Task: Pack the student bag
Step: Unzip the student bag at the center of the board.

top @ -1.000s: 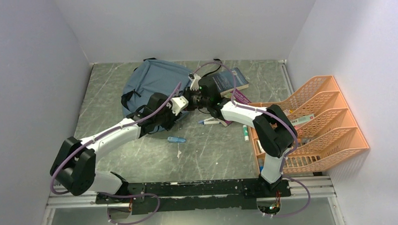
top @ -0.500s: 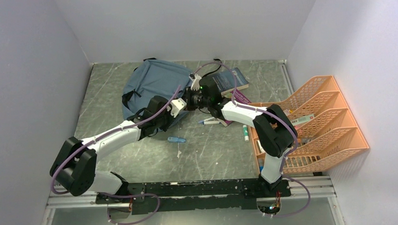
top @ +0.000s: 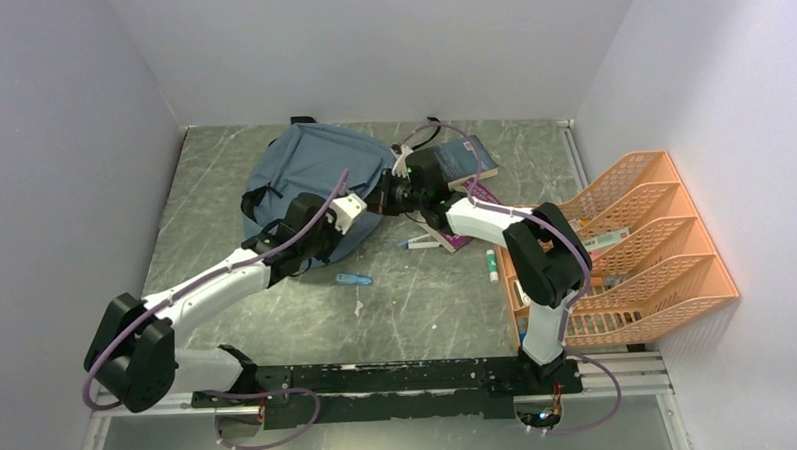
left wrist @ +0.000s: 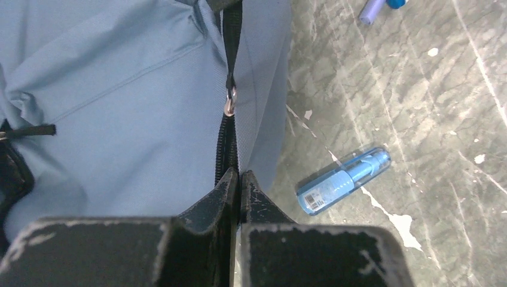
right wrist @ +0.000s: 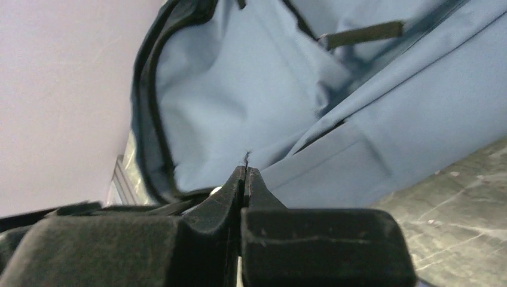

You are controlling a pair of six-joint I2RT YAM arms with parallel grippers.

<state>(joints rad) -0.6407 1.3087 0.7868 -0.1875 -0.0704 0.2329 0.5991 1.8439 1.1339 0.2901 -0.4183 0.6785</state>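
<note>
The student bag (top: 313, 173), soft grey-blue with black zippers, lies at the back left of the table. My left gripper (top: 359, 221) is at its lower right edge. In the left wrist view the jaws (left wrist: 239, 176) are shut where the black zipper track (left wrist: 226, 152) runs into them, just below the metal zipper pull (left wrist: 229, 107). My right gripper (top: 386, 197) meets the bag's right side. In the right wrist view it (right wrist: 246, 170) is shut on a thin bit of the bag (right wrist: 239, 101), with a thread sticking out above the tips.
A small blue spray bottle (top: 353, 280) (left wrist: 344, 179) lies on the table just in front of the bag. A dark blue book (top: 462, 158), a purple book (top: 471, 197), pens (top: 420, 244) and a glue stick (top: 492, 266) lie to the right. An orange tray rack (top: 635, 247) stands at the far right.
My left gripper has closed at the bag's zipper edge and the left arm has drawn back to the left. The right gripper moved right and back, stretching the bag's right side out.
</note>
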